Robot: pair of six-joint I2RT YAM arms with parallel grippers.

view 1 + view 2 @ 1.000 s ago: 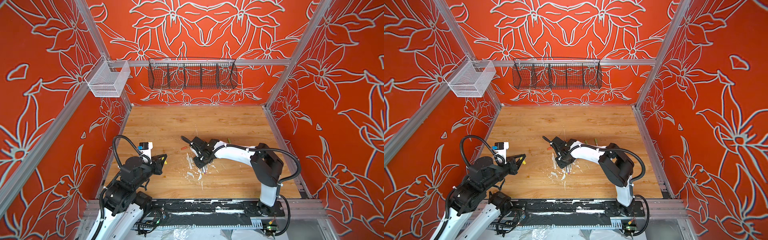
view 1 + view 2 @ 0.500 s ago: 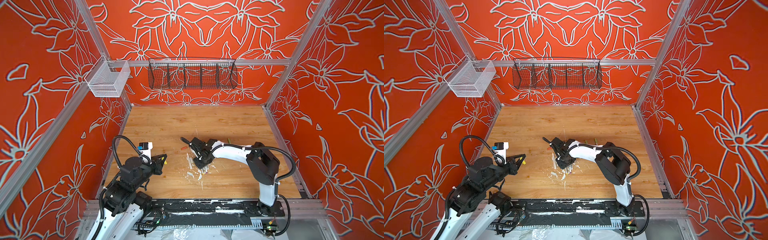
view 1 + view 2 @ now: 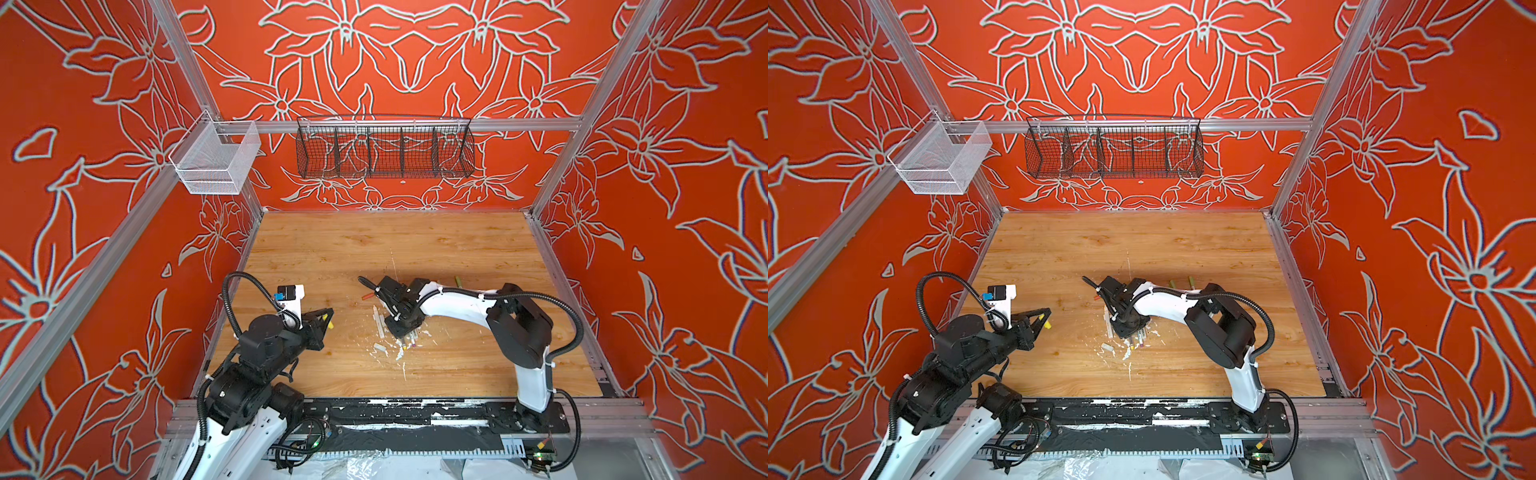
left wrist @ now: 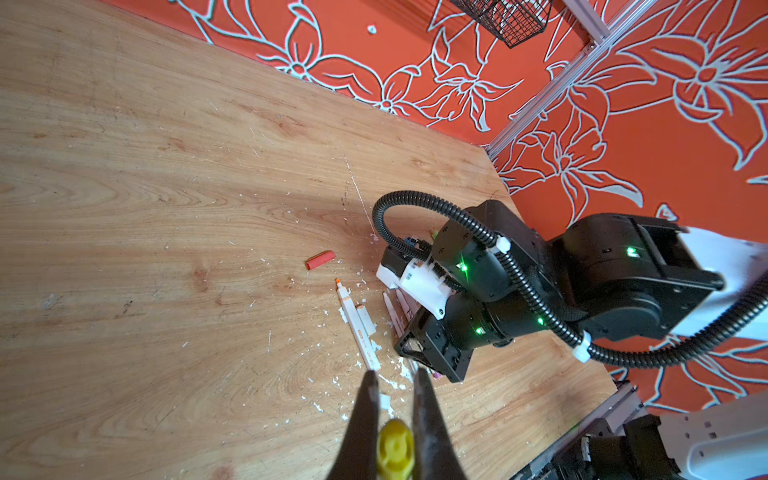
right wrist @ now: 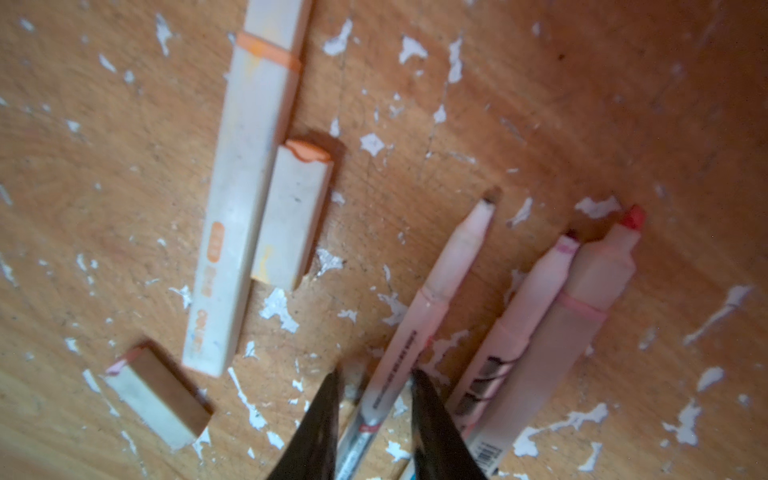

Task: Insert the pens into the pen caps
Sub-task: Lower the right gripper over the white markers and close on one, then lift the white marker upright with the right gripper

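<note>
My left pincer [image 4: 395,375] is clamped on a stubby yellow plastic cap [image 4: 395,451]. I hold it above the near-left part of the wooden surface [image 3: 436,245], well apart from the cluster of pens.

My right pincer [image 5: 374,376] is down at the middle of the surface. Its dark fingertips [image 5: 324,399] stand either side of a slim pale pen with dark print and a brownish pointed tip [image 5: 440,282]. The gap is narrow, but I cannot tell whether the barrel is gripped.

Just beside that pen lie a pale pen with a dark-red tip [image 5: 532,291] and a thicker pale pen with a red tip [image 5: 590,299], touching along their length. On the other side lies a square-sided white marker with an orange band [image 5: 237,199]. A short pale cap with an orange end [image 5: 291,216] touches its side. A short pale cap with a pink end [image 5: 158,399] lies near but apart. All lie flat among white paint flecks [image 5: 278,307].

A short orange-red cap [image 4: 320,259] lies alone beyond the markers. In a top view, two lime green caps [image 3: 1173,284] lie behind my right forearm.
</note>
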